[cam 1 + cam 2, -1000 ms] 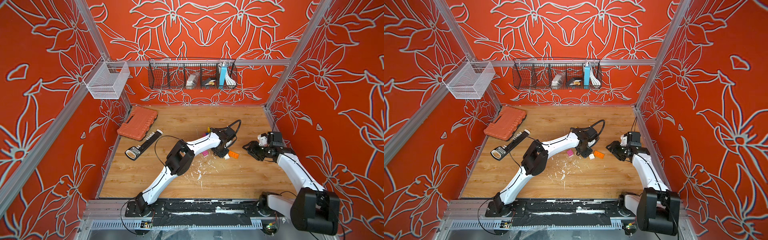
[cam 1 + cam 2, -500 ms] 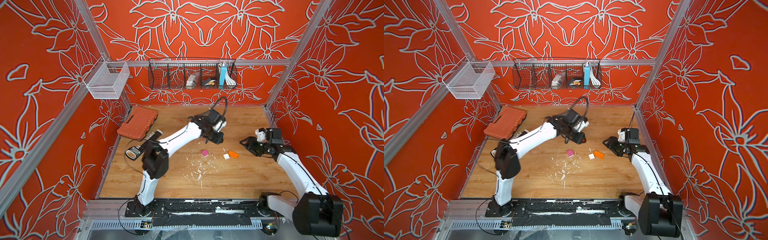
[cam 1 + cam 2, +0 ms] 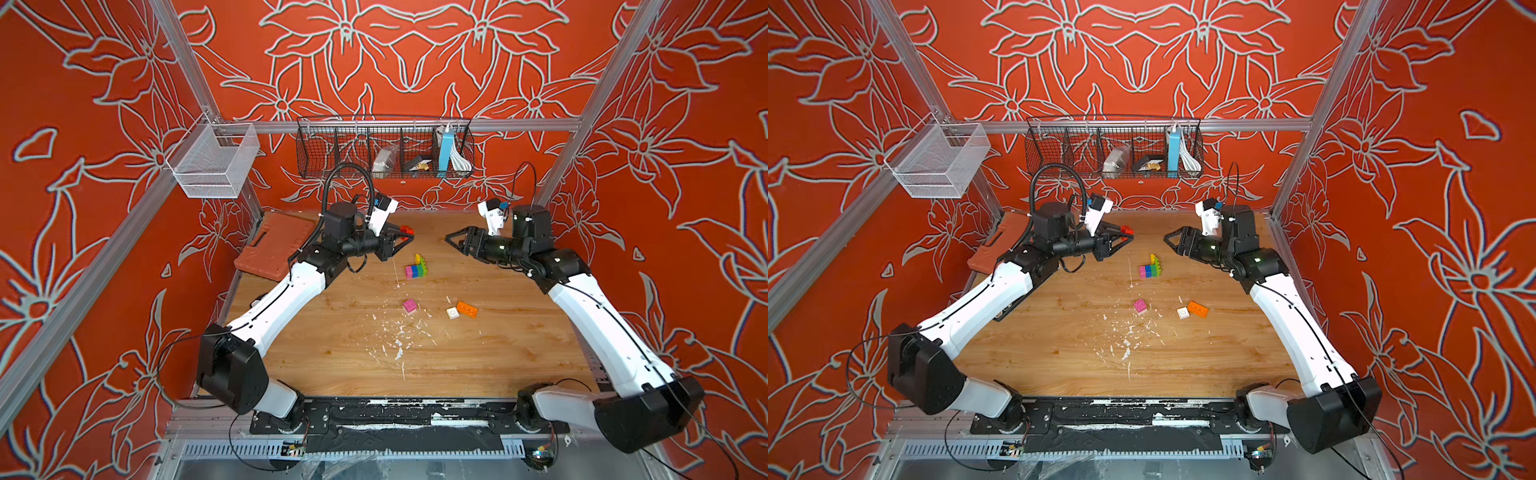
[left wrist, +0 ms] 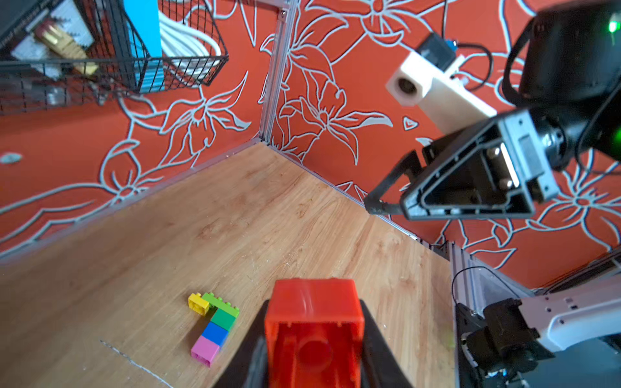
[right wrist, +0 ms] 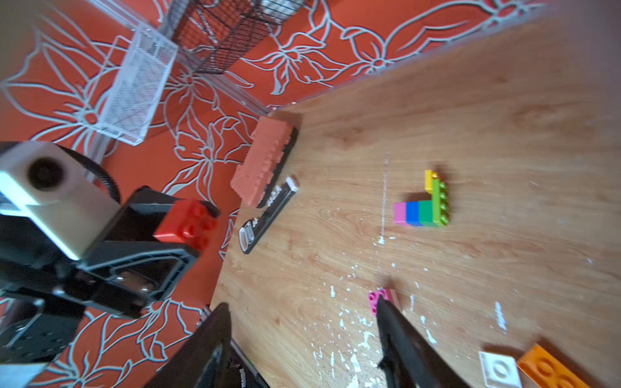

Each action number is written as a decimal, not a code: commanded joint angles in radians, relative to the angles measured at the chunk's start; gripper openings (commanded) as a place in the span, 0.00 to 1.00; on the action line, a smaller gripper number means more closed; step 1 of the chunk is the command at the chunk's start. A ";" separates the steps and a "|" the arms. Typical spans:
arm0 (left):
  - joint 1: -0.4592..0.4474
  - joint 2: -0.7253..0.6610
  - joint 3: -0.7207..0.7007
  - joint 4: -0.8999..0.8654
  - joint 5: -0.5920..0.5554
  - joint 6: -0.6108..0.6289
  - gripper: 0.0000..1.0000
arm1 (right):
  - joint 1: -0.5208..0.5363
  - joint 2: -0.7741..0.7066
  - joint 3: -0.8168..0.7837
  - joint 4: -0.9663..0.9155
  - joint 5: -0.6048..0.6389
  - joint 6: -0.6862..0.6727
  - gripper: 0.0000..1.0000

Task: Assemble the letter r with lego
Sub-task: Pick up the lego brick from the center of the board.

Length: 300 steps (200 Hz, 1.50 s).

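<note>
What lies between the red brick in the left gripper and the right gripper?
Nothing: in both top views only bare table separates the red brick in the left gripper from the right gripper.

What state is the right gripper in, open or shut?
Open. In the right wrist view the right gripper shows its jaws wide apart, holding nothing.

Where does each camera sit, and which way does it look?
Top views: high at the front, looking down on the table; both arms show.
Left wrist: on the left arm, facing table and right gripper; left gripper and red brick show.
Right wrist: on the right arm, facing table and left gripper; its open fingers show.
Shared: all show the joined bricks.
</note>
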 commanded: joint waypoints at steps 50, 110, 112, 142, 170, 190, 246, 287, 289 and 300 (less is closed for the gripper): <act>0.045 -0.125 -0.134 0.760 0.206 0.212 0.00 | 0.068 0.036 0.193 0.165 -0.281 0.149 0.82; 0.045 -0.050 -0.077 0.938 0.345 0.143 0.00 | 0.155 0.052 0.241 0.268 -0.351 0.168 0.89; 0.045 -0.048 -0.077 0.942 0.348 0.140 0.00 | 0.157 0.055 0.241 0.271 -0.352 0.169 0.89; 0.045 -0.040 -0.076 0.968 0.365 0.125 0.00 | 0.203 0.079 0.279 0.254 -0.362 0.137 0.86; 0.041 -0.040 -0.075 0.967 0.395 0.119 0.00 | 0.237 0.102 0.308 0.181 -0.324 0.096 0.82; 0.037 -0.043 -0.072 0.947 0.409 0.135 0.00 | 0.241 0.113 0.303 0.214 -0.326 0.139 0.77; 0.037 -0.051 -0.072 0.913 0.422 0.160 0.00 | 0.267 0.117 0.313 0.262 -0.340 0.192 0.58; 0.036 -0.050 -0.068 0.910 0.428 0.160 0.00 | 0.288 0.131 0.319 0.263 -0.341 0.198 0.51; 0.037 -0.050 -0.068 0.910 0.428 0.160 0.00 | 0.288 0.131 0.319 0.262 -0.340 0.199 0.50; 0.036 -0.052 -0.069 0.908 0.429 0.160 0.00 | 0.292 0.133 0.322 0.263 -0.339 0.200 0.46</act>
